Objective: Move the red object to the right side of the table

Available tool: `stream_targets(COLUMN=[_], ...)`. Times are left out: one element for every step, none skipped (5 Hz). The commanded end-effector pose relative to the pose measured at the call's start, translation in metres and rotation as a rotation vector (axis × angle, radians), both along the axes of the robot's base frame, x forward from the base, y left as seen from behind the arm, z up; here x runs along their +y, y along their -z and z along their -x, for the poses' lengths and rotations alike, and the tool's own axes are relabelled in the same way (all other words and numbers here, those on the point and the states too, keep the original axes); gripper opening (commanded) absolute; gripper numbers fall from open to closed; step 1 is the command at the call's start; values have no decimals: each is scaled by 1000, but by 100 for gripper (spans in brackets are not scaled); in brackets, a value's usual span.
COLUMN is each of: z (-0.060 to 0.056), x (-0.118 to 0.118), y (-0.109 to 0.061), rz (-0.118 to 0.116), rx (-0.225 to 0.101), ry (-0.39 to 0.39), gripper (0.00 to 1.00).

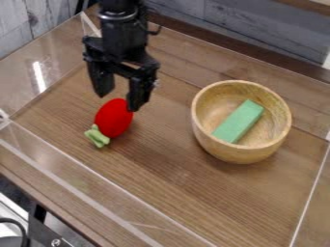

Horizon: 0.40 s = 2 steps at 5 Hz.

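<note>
step: grasp approach | gripper (119,91) jaws spread wide, grasping nothing | red object (112,118) just below jaws | advice: centre over red body, clear of stem, then descend straight

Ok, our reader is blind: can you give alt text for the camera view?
An open black gripper hangs just above a red toy fruit with a green stem on a wooden table. To its right, a wooden bowl holds a green block.
</note>
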State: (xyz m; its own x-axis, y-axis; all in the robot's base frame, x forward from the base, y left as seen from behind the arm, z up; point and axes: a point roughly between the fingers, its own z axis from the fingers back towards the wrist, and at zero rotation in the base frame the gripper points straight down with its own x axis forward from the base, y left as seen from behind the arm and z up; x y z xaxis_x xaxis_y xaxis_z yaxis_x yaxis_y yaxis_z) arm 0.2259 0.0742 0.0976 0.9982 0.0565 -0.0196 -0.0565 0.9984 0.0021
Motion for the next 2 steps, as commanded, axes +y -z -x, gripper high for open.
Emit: stream_targets(z=[0, 0], x=[12, 17], y=[-1, 10], rz=[-17, -12], rx=[-61, -64], ry=[-14, -29], gripper=[100, 100])
